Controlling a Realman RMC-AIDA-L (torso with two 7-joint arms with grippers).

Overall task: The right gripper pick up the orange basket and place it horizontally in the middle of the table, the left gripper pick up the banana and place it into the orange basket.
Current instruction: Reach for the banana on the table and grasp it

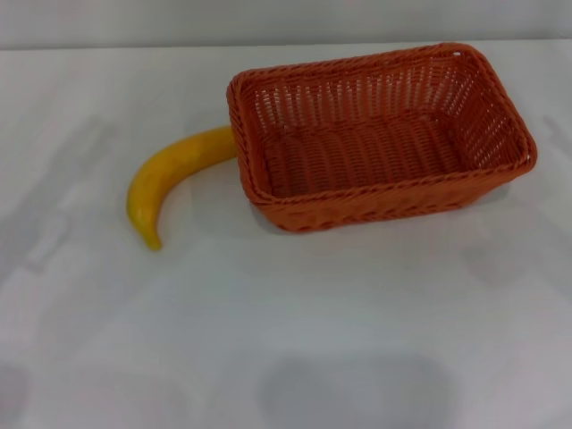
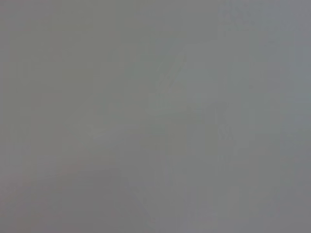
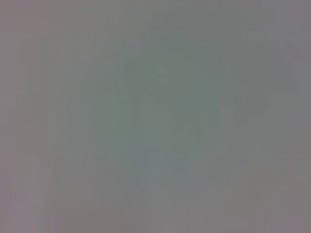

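Note:
The orange basket (image 1: 380, 134) stands upright on the white table (image 1: 286, 331), right of centre and toward the back, its long side running left to right and slightly skewed. Nothing lies inside it. The yellow banana (image 1: 170, 179) lies on the table to its left, curved, with one end touching or passing behind the basket's left wall and the other end pointing toward the front. Neither gripper nor arm shows in the head view. Both wrist views show only a plain grey field with no object and no fingers.
The table's far edge (image 1: 286, 46) meets a pale wall at the back. Faint shadows lie on the tabletop at the front and along both sides.

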